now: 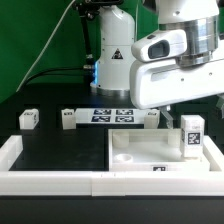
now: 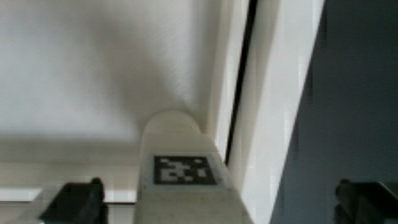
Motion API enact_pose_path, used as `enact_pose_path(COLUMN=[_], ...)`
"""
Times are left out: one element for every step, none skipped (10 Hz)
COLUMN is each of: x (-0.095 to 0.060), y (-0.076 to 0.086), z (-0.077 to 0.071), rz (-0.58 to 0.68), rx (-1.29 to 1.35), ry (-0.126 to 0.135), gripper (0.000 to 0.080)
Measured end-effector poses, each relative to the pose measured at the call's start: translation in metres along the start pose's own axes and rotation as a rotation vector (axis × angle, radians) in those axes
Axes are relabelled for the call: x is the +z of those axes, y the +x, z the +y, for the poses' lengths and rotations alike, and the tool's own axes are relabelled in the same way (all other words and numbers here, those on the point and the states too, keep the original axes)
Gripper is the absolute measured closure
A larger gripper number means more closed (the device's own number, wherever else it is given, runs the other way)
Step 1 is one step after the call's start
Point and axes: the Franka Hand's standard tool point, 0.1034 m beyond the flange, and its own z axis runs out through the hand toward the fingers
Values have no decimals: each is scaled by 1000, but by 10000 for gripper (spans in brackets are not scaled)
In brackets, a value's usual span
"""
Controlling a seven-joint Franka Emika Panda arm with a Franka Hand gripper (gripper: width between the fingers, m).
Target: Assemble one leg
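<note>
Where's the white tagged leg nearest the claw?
Exterior view's right: the small white tagged plastic leg stands on the flat white panel, near that side's edge.

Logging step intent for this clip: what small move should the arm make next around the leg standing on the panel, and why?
Probably shift the gripper sideways to centre it on the leg, then close. The wrist view shows both fingers spread apart, gripping nothing, with the leg nearer one finger; it stands upright on the panel.
</note>
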Motion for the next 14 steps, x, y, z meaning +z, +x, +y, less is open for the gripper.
enact_pose_path(x=[0, 0, 0, 0, 0, 0, 0, 0, 0, 0, -2, -1, -1, -1], y=[0, 0, 0, -1, -4, -3, -4, -3, -3, -2, 0, 0, 0, 0], z=[0, 0, 0, 1, 4, 3, -1, 3, 10, 10, 10, 10, 10, 10], rz=[0, 0, -1, -4, -16, -15, -20, -18, -18, -18, -17, -17, -17, -17], rx=[0, 0, 0, 43, 189, 216, 233, 229, 214, 209, 191, 172, 172, 172], ry=[0, 0, 0, 1, -7, -31, -40, -44, -45, -45, -44, -44, -44, -44], gripper=[150, 150, 150, 150, 150, 150, 150, 150, 150, 150, 150, 238, 238, 439])
